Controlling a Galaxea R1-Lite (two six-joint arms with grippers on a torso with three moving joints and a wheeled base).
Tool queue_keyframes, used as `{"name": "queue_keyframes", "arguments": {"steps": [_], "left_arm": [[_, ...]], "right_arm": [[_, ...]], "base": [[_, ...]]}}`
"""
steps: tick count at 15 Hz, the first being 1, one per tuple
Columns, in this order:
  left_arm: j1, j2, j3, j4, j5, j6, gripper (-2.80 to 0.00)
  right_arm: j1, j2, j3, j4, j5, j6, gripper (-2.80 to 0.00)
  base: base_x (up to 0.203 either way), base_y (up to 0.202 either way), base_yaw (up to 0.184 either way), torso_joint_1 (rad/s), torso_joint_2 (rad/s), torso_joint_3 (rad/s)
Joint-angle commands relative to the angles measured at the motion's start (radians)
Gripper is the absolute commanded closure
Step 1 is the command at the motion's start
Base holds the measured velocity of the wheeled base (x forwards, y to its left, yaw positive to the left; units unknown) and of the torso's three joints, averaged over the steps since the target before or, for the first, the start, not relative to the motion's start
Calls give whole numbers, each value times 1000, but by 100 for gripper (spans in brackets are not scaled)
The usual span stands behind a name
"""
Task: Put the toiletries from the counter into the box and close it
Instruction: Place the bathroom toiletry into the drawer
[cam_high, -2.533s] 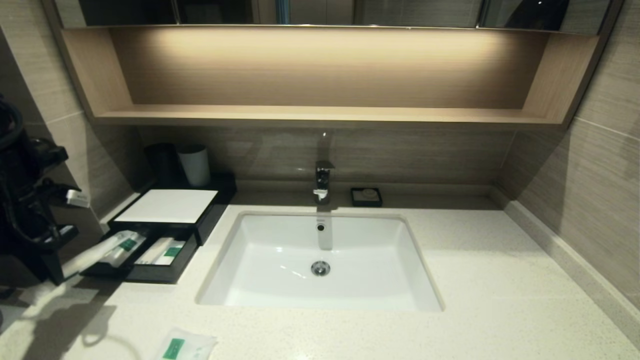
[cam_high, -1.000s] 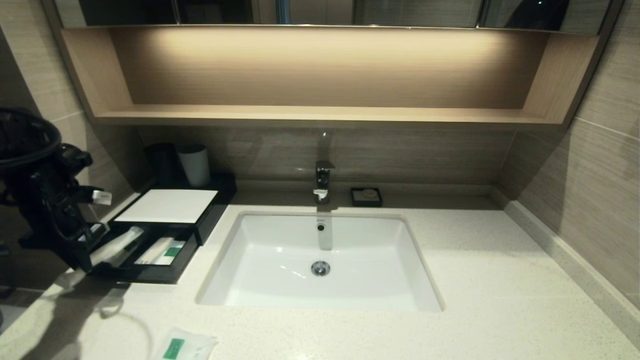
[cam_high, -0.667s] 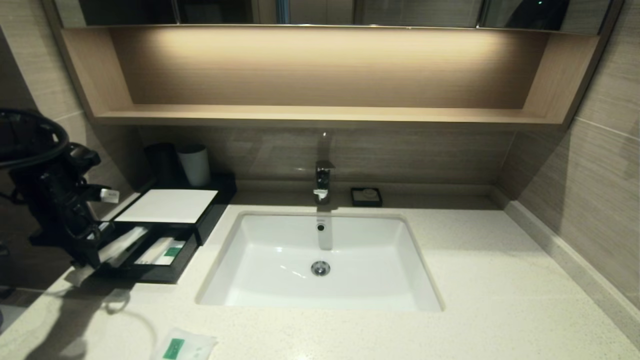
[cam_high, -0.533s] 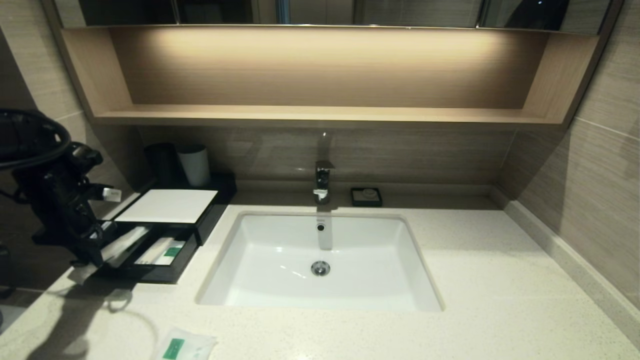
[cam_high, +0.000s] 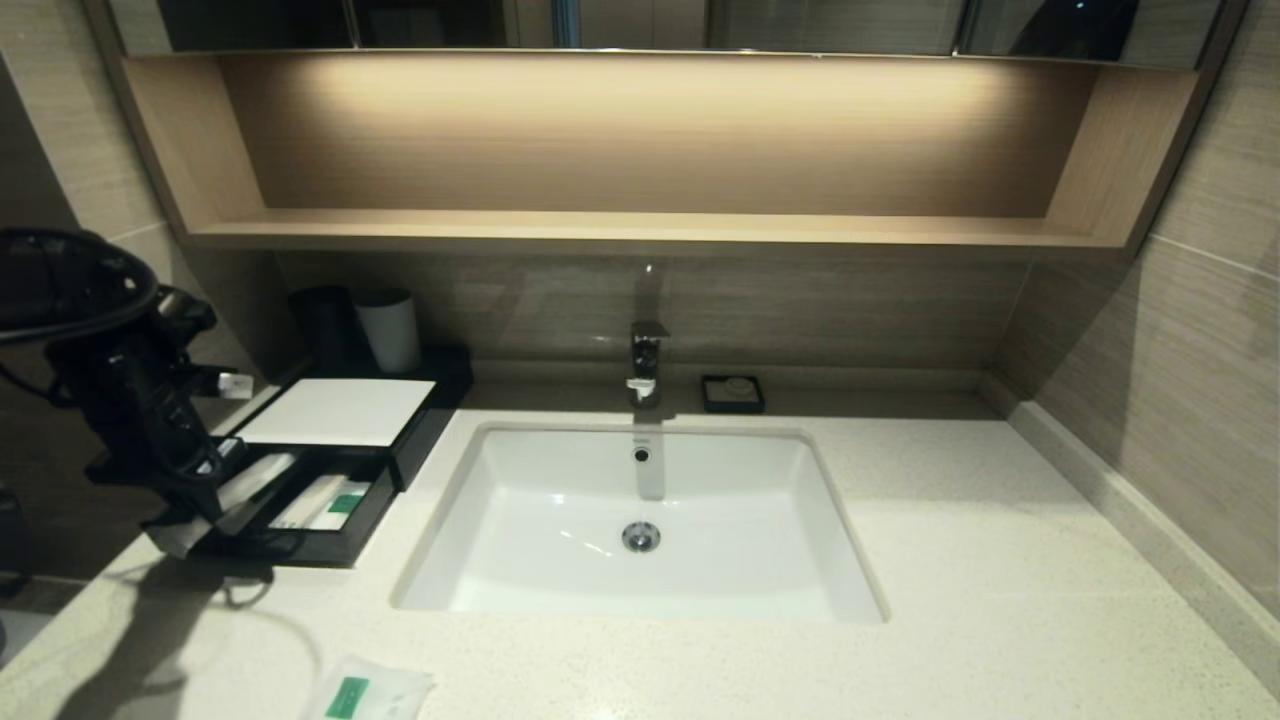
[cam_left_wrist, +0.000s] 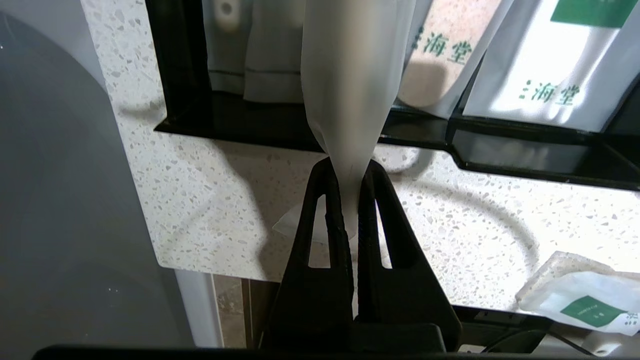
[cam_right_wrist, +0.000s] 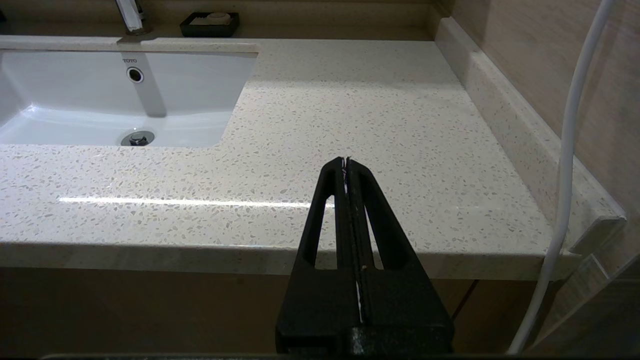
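My left gripper (cam_high: 205, 505) is shut on the near end of a long clear-wrapped stick (cam_high: 255, 475), just in front of the black box's open drawer (cam_high: 300, 548). The stick slants over the drawer's front edge into the drawer. In the left wrist view the gripper (cam_left_wrist: 350, 172) pinches the wrapper (cam_left_wrist: 350, 75). Other wrapped packets (cam_high: 325, 500) with green labels lie in the drawer. The box (cam_high: 340, 412) has a white panel on top. A small white sachet (cam_high: 365, 692) with a green label lies on the counter (cam_high: 1000, 600) at the front edge; it also shows in the left wrist view (cam_left_wrist: 585, 305). My right gripper (cam_right_wrist: 346, 162) is shut and empty over the counter's front right edge.
The white sink basin (cam_high: 820, 560) with its tap (cam_high: 645, 360) sits in the middle of the counter. A black soap dish (cam_high: 733, 393) stands behind it. A grey cup (cam_high: 390, 330) and a dark cup stand behind the box. A wooden shelf (cam_high: 640, 230) hangs above.
My left gripper has moved right and slightly down towards the drawer with the stick, so more of the stick lies inside the drawer. The sachet has not moved.
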Motion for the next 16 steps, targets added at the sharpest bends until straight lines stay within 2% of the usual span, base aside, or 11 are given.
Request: {"name": "queue_keyframes", "arguments": {"steps": [1,16], "left_arm": [[1,18,-2,-10,1,-2,0],[-11,40,-2,-186,1,-32,0]], "right_arm": [[0,-2,2,0,0,1,0],[0,-2,2,0,0,0,0]], "base": [[0,0,0,0,0,0],[0,0,0,0,0,0]]}}
